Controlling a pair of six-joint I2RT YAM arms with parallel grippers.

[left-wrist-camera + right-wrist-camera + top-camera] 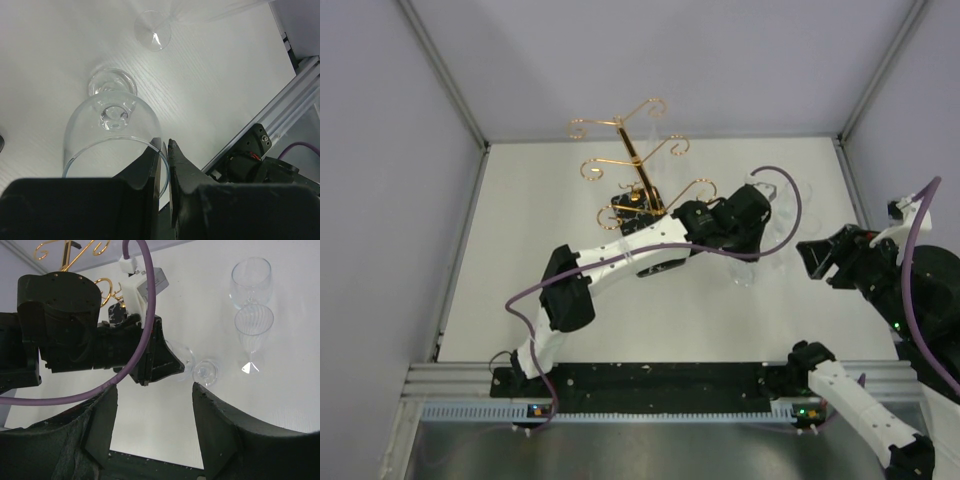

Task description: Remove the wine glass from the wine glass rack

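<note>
Left wrist view shows my left pincer (pixel 165 150) closed narrow on the rim of the clear wine glass (pixel 107 125), one finger inside the bowl and one outside. The glass is off the gold wire rack with curled scroll arms (pixel 638 160), which stands well apart, farther back on the white surface (pixel 225 75). The glass is upright, with its round foot (pixel 112 82) on or just over the surface. I cannot tell whether the foot touches.

I judge the step in hand is setting it down. To do that well I should keep the stem upright, so the foot lands flat and not on its edge. Then I lower slowly and open only when the foot carries the weight. A rim grip on thin glass is slippery, so no quick wrist turns. After release, the inner finger must lift straight up out of the bowl, or it will drag the glass over.

A tall clear flute (pixel 254 325) and a second clear stemmed glass (pixel 251 282) stand near, so I keep away from them. My right pincer (pixel 152 405) is spread wide and holds nothing.
</note>
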